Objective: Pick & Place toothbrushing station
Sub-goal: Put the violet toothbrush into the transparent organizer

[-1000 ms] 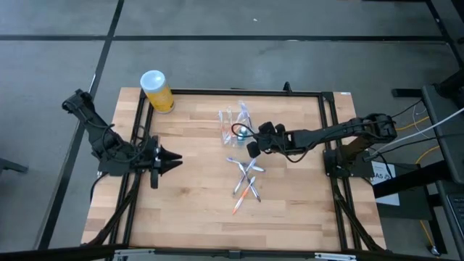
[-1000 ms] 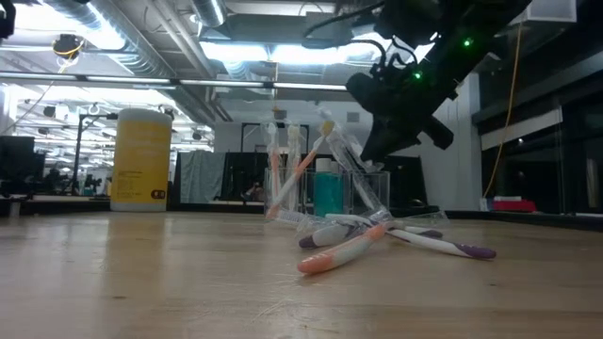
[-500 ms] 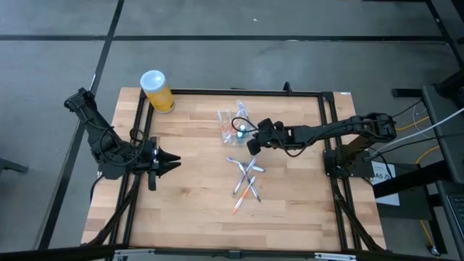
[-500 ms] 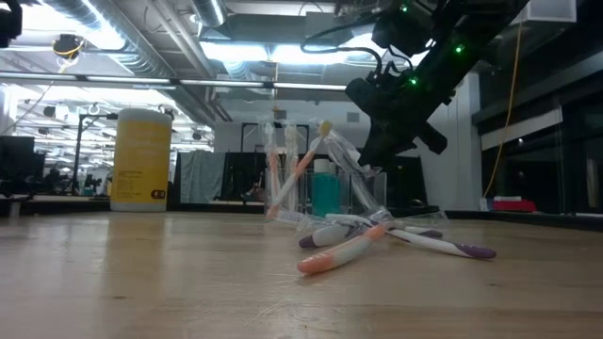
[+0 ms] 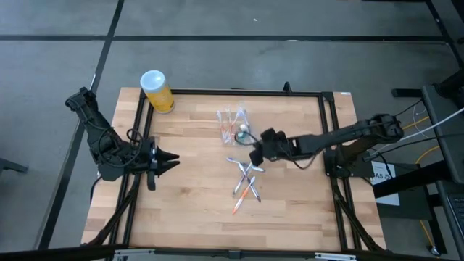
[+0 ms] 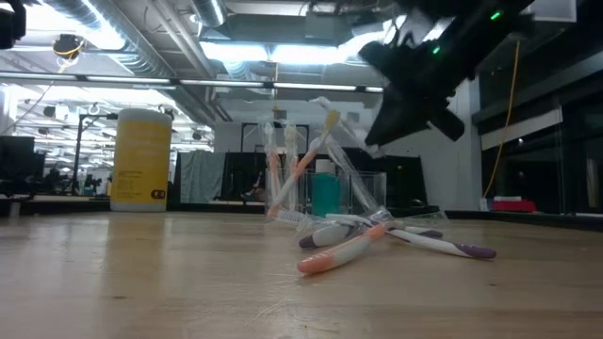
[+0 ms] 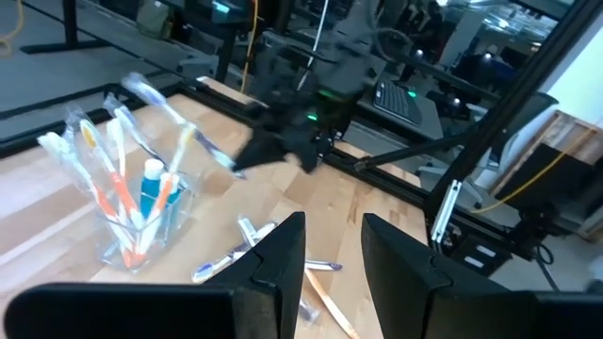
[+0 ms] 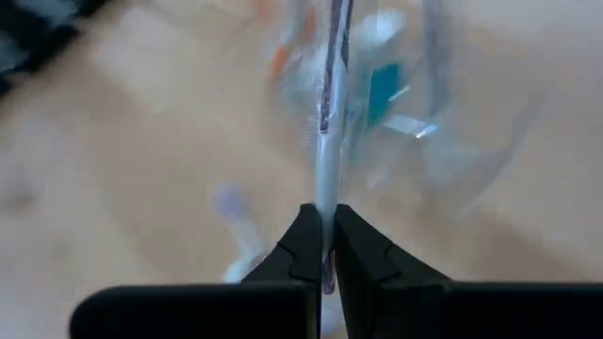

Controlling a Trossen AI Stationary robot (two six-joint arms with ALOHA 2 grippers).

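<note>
Wooden table (image 5: 196, 196): the right gripper (image 5: 255, 154), clamped on a toothbrush (image 8: 325, 179), had drawn back from the toothbrushing station (image 5: 232, 123) toward the loose brushes; left gripper (image 5: 171, 157) waited half-open.

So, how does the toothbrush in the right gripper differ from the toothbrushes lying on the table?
The toothbrush in the right gripper is pinched between shut fingers and raised off the wood, its far end at the clear station. This held toothbrush is white with purple. The loose toothbrushes lie flat, crossed over one another, touched by no gripper. One of them is orange. All are thin brushes near the station.
</note>
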